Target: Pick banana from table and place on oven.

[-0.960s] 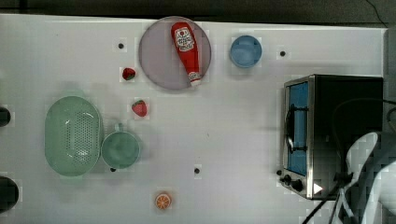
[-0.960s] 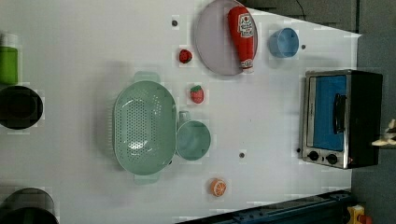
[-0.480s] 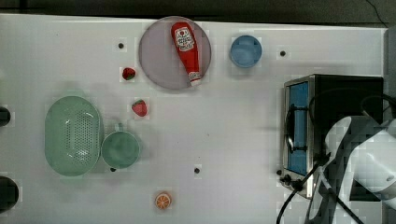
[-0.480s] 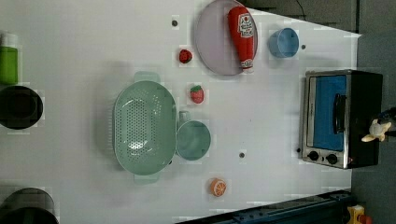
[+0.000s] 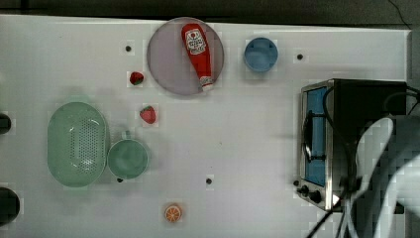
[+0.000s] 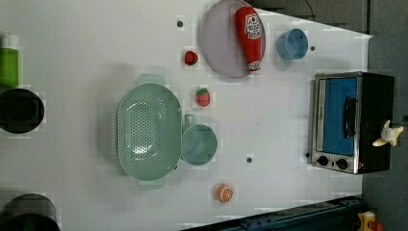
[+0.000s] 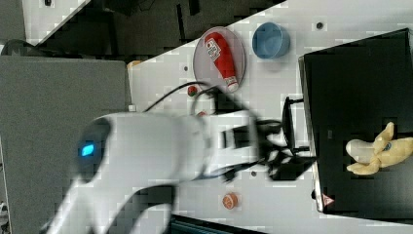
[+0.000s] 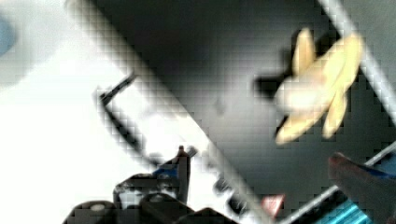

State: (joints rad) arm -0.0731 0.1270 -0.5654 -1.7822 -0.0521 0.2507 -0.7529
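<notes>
The banana [image 7: 379, 150] lies on the matte black top of the oven [image 7: 355, 87], toward the right view's right edge, with its peel strips splayed around a whitish core; in the left view the banana [image 6: 388, 134] sits at the far edge of the oven [image 6: 350, 120] top, away from the glass door. The wrist view shows the banana [image 8: 317, 88] resting free on the dark surface, apart from the tool [image 8: 261, 172], whose fingers stand spread wide and released, with nothing between them. One dark finger [image 8: 183, 163] and one red-tipped finger [image 8: 359, 179] are visible, well apart. In the right view the white arm [image 7: 160, 151] extends across the counter [image 7: 272, 83] toward the oven's handle side. In the top view the arm [image 5: 391, 168] covers part of the oven [image 5: 366, 104] top. The oven stands on the counter [image 5: 247, 129] at the top view's right, door facing the top view's left. Elsewhere on the counter: a grey plate [image 5: 168, 64] carrying a red ketchup bottle [image 5: 198, 52], a blue bowl [image 5: 260, 54], two strawberries [image 5: 147, 114] [image 5: 136, 78], a green colander [image 5: 77, 144] touching a green cup [image 5: 128, 158], and an orange slice [image 5: 173, 213] near the top view's bottom edge.
</notes>
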